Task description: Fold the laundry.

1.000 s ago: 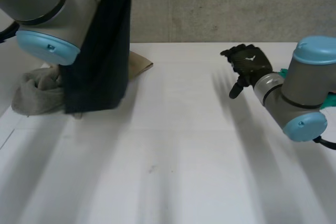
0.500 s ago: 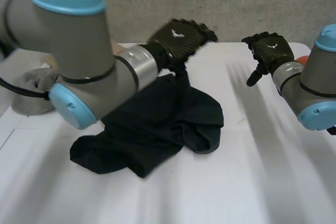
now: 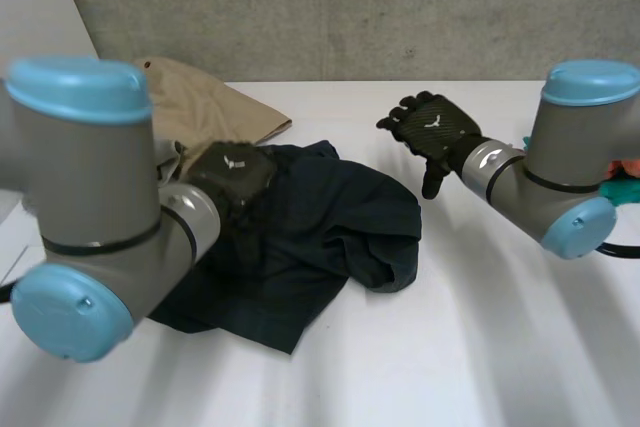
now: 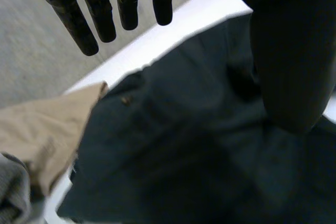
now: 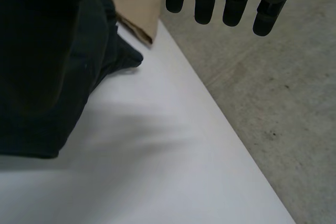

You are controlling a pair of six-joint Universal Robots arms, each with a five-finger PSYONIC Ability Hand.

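Rumpled dark cloth (image 3: pixel 330 232) lies on smooth white table (image 3: pixel 450 347)

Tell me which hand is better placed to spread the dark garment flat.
Left, probably: the left hand is over the dark garment, fingers straight; the right hand is beside it, over bare table.

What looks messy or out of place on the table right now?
The dark garment lies crumpled rather than flat. Its side nearest the right hand is rolled over on itself, and its far edge meets the tan garment. The left hand, fingers straight, is over its other side.
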